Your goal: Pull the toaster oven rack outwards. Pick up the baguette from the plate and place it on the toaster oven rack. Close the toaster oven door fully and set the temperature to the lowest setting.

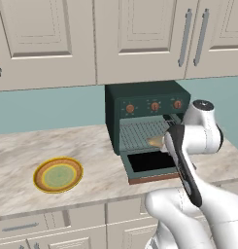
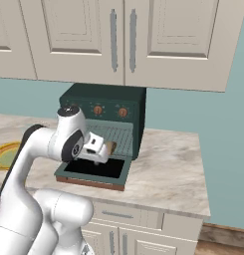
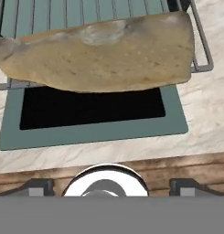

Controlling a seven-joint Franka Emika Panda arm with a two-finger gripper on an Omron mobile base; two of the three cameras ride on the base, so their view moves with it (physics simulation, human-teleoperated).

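Observation:
The dark green toaster oven (image 1: 140,95) stands on the counter with its door (image 1: 126,165) folded down flat. The wire rack (image 1: 137,131) is slid out over the door. The golden-tan baguette (image 3: 104,55) lies across the rack's (image 3: 63,13) front edge, partly overhanging the door's black glass (image 3: 86,109). My gripper (image 3: 111,187) hangs open just above the door's reddish-brown handle (image 3: 186,164), fingertips wide apart and holding nothing, with the baguette (image 2: 111,148) just beyond it. The plate (image 1: 42,169), orange-rimmed with a green centre, sits bare on the counter to the left.
Three orange-brown knobs (image 1: 155,106) run across the oven's upper front. Cream wall cabinets (image 1: 140,39) hang low over the oven. The marble counter (image 2: 168,169) stretches right of the oven, and its front edge lies just below the door handle (image 2: 91,183).

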